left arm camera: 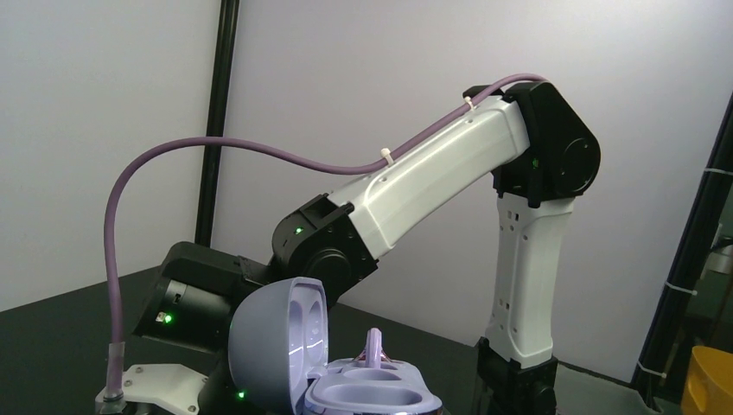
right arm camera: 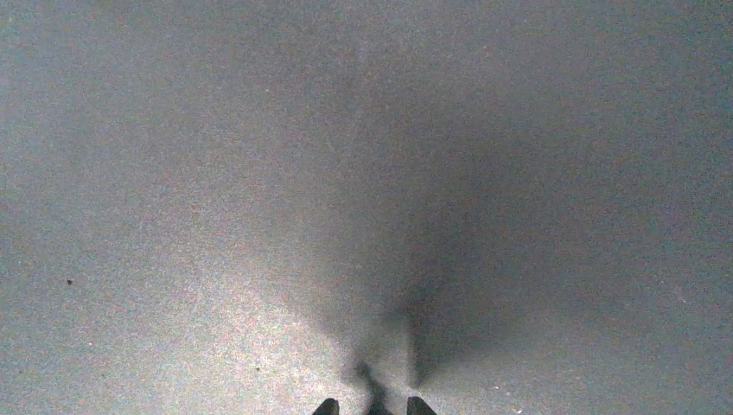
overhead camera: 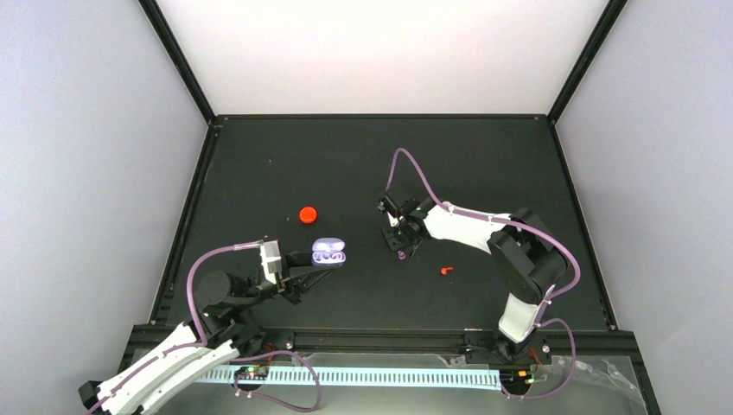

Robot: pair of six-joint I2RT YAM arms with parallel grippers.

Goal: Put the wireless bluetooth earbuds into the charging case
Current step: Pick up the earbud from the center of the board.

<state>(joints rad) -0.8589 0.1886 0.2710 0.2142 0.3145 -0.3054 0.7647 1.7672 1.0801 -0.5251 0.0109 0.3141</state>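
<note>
Left tool (overhead camera: 327, 269) is pinching the open charging case (overhead camera: 328, 252) — its wrist view is showing an earbud (left arm camera: 374, 344) standing up inside — whether the right tool (right arm camera: 372, 405) is gripping anything, I cannot tell.

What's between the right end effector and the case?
Nothing. In the top view the black table between the right end effector and the case is bare; the red cap sits off that line.

Lies low with the left arm (overhead camera: 173, 367), forearm stretched rightward, left gripper (overhead camera: 321, 271) drawn narrow on the near end of the charging case (overhead camera: 328, 252). Arches the right arm (overhead camera: 462, 226) up and leftward, wrist bent down, right gripper (overhead camera: 400, 248) pointing straight down, fingertips (right arm camera: 326, 406) showing a narrow gap.
</note>
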